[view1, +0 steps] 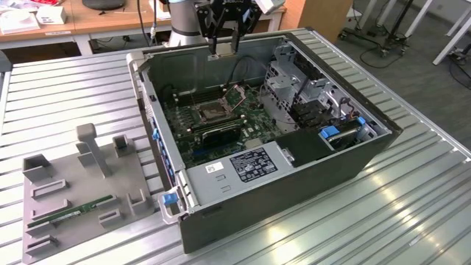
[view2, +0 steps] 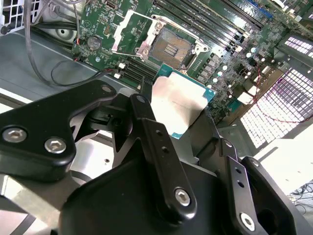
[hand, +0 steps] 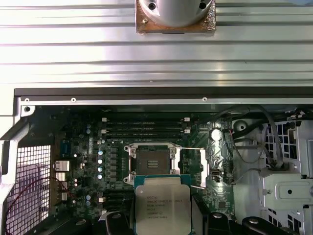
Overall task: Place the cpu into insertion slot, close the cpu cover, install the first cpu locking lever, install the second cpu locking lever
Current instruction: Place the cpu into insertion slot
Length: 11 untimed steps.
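My gripper point(view1: 223, 48) hangs over the far edge of the open computer case point(view1: 294, 182), shut on the cpu point(view2: 178, 105). The cpu is a flat square chip with a silver-grey top, held by its edges between the black fingers point(view2: 151, 132) and also seen in the first wrist view point(hand: 159, 205). On the green motherboard lies the bare insertion slot point(hand: 152, 160) point(view2: 173, 46) point(view1: 209, 113), well below the chip. The cpu cover point(hand: 191, 166), a thin silvery frame, is swung open beside the slot point(view2: 128, 30).
A drive cage point(view1: 301, 94) fills the case on the exterior view's right, and a power supply lies along the near side. A grey fixture tray point(view1: 74, 187) with a green memory stick point(view1: 74, 210) lies on the slatted metal table point(view1: 397, 210). The arm's base point(hand: 175, 14) stands behind the case.
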Each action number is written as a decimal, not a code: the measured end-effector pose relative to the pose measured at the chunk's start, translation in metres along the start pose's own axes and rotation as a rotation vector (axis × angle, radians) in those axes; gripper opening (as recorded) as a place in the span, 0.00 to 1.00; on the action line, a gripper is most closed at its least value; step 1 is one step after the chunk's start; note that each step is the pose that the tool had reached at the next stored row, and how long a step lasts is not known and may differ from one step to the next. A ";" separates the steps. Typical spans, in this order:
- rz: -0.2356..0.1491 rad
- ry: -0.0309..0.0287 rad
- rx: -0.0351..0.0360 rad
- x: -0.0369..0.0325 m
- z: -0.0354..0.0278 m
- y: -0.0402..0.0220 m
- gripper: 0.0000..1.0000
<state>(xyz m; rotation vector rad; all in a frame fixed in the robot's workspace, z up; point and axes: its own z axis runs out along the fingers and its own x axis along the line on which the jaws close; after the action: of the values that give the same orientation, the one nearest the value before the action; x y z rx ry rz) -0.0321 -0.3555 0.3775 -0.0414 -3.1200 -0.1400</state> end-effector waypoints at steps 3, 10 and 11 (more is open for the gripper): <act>0.015 -0.0014 -0.0002 0.0000 0.0001 0.0000 0.55; 0.124 -0.0112 -0.0023 0.0000 0.0012 -0.0001 0.55; 0.142 -0.0128 -0.0027 0.0000 0.0014 -0.0001 0.55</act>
<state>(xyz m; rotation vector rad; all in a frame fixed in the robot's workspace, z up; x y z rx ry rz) -0.0321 -0.3555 0.3761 -0.2640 -3.1155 -0.1420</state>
